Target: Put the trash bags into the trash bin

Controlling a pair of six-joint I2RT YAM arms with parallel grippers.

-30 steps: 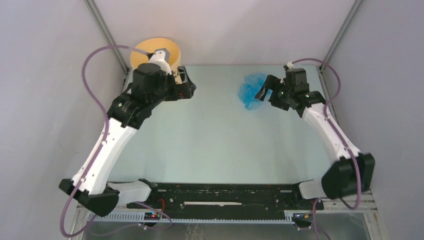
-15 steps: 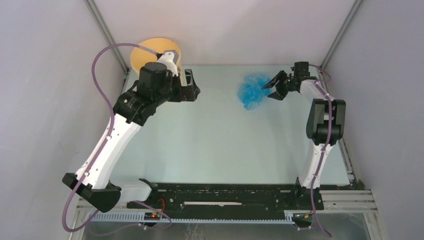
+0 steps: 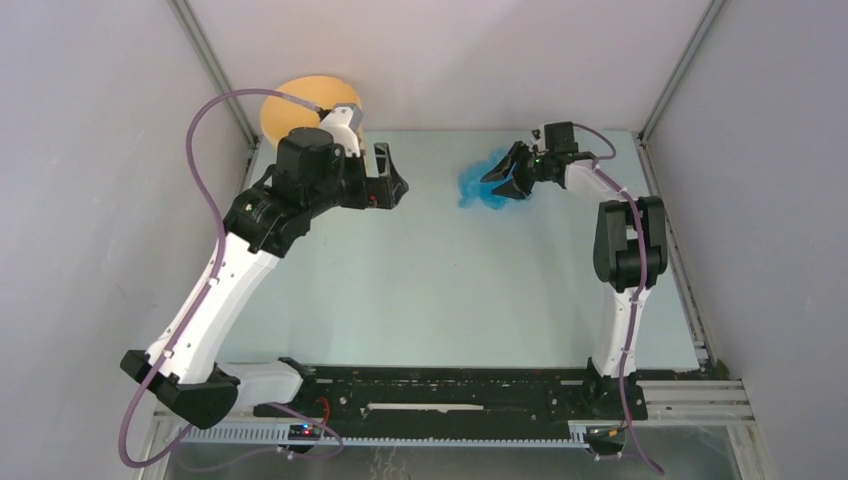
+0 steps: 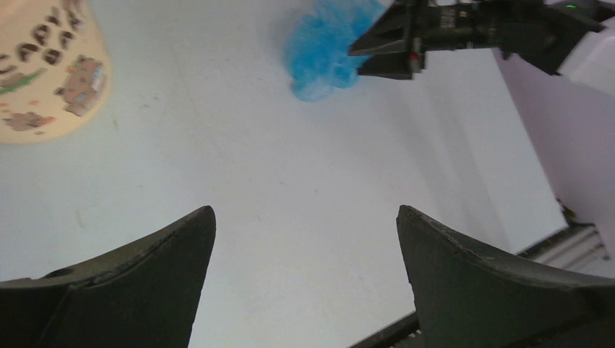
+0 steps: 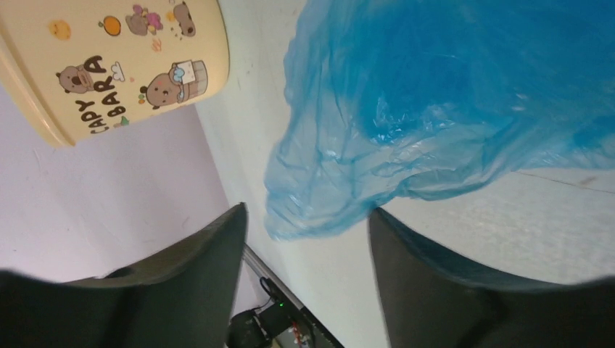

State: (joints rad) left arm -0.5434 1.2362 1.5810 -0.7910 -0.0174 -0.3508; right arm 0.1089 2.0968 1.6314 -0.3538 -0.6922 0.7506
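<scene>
The trash bag (image 3: 470, 188) is a crumpled light-blue film lying on the table at the far right of centre; it also shows in the left wrist view (image 4: 323, 47) and fills the right wrist view (image 5: 450, 94). My right gripper (image 3: 497, 175) is low at the bag's right side. Its jaws are partly narrowed but still apart, and the bag's loose end hangs between the tips (image 5: 308, 217) without being pinched. The pale-yellow trash bin (image 3: 292, 100) stands in the far left corner, half hidden by my left arm, with its "CAPY BARA" side visible (image 5: 123, 58). My left gripper (image 3: 395, 185) hovers open and holds nothing.
Grey enclosure walls and metal corner posts (image 3: 215, 75) close in the table on three sides. The right arm's elbow (image 3: 627, 240) stands near the table's right edge. A black rail (image 3: 450, 390) runs along the near edge between the arm bases.
My right arm folded up and reached left onto the bag, shoving it a little leftward while its jaws narrowed. My left gripper drifted slightly right, still open.
</scene>
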